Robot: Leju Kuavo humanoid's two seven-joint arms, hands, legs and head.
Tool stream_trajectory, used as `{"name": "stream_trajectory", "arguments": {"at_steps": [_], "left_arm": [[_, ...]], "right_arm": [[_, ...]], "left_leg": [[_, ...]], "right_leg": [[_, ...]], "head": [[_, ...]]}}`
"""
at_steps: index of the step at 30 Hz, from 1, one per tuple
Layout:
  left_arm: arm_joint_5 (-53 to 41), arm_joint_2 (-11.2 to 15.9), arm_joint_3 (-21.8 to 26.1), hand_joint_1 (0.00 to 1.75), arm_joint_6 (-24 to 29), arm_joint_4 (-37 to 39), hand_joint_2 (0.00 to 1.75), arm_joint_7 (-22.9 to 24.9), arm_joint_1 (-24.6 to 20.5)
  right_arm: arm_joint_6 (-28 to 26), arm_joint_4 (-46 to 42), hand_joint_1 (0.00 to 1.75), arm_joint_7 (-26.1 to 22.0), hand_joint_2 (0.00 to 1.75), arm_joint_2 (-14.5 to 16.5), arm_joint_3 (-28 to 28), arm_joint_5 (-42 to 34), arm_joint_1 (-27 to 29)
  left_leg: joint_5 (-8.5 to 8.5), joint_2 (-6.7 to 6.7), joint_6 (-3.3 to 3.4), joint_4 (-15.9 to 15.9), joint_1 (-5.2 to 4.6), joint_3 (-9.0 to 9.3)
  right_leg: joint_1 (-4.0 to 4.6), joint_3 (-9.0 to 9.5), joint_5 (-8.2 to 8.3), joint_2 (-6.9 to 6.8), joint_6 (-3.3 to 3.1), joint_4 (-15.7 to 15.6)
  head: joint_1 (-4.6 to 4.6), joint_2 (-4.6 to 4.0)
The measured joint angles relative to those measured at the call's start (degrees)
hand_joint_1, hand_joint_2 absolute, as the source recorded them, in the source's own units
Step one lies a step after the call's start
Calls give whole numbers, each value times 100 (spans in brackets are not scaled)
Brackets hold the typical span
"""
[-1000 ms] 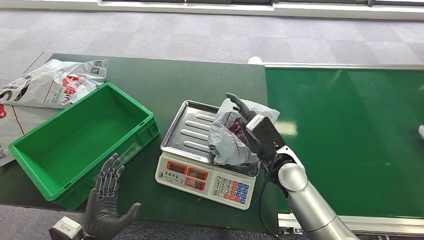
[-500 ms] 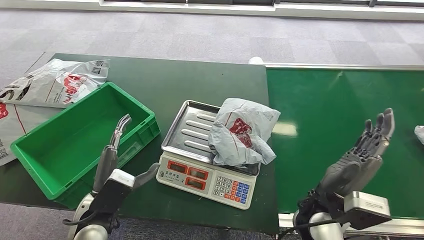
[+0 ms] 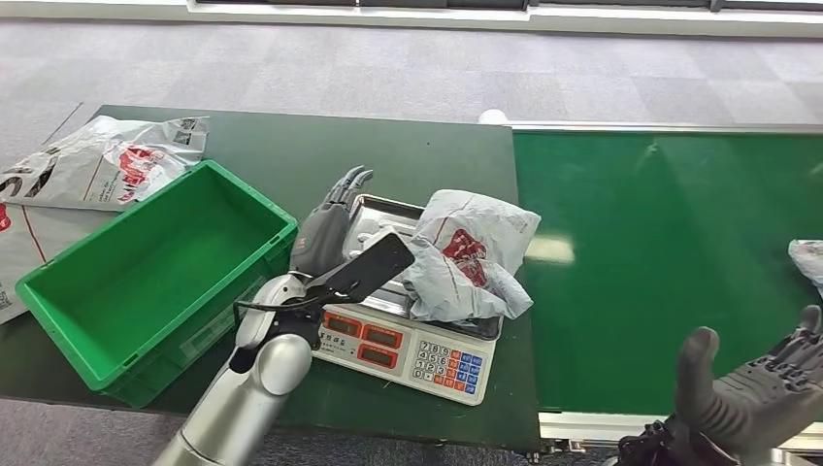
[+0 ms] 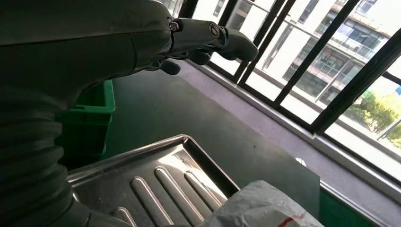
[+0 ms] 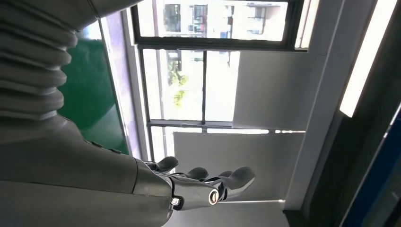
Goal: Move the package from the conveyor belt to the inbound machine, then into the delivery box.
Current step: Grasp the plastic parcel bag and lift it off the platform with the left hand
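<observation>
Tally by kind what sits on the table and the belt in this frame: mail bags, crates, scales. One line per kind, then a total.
Grey mail bags: 4 (on the scale's tray, at the belt's right edge, two at the table's left end)
Green crate: 1
Scale: 1
Total: 6

Bright even daylight, glare patch on conveyor belt, backlit windows, dim wrist foregrounds

My left arm crosses the scale's tray and hides its middle. The package covers the tray's right part. Right hand cut off at the lower frame edge. A second bag on the belt is cropped at the right edge; markings unreadable.
</observation>
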Motion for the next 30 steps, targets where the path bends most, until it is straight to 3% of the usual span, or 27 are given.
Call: {"name": "stream_trajectory", "arguments": {"at_steps": [5,9,15,21,25,30], "left_arm": [[-170,-625,-279,0,-131,1241,175,170,-352],[-179,-927,-469,0,-223,1998,175,180,-475],[44,-1095,-938,14,-501,2889,175,145,-703],[136,-1098,-1229,14,-539,3538,175,127,-973],[147,-1098,-1308,175,-530,3714,175,116,-1074],[169,-1095,-1338,175,-345,3863,175,57,-1166]], "right_arm": [[7,-55,0,1,175,152,106,76,-205],[7,-55,0,1,175,239,138,63,-299],[7,-55,0,1,175,272,180,-24,-367],[8,-53,0,3,175,272,262,-73,-369],[8,-53,0,3,175,272,267,-72,-369],[8,-47,0,3,175,273,297,-16,-360]], "left_leg": [[0,1,0,0,-3,-1],[0,1,0,0,-5,-1],[0,2,0,-2,-4,-1],[3,1,4,-3,-3,2],[5,1,6,-2,-4,5],[9,1,8,-2,-4,8]], "right_leg": [[-3,0,2,4,2,0],[-4,-1,1,6,2,0],[-2,0,1,6,2,1],[-3,8,1,4,2,1],[-3,14,1,4,3,0],[-3,18,5,3,7,0]], "head": [[0,0],[0,0],[0,0],[0,0],[0,0],[0,0]]}}
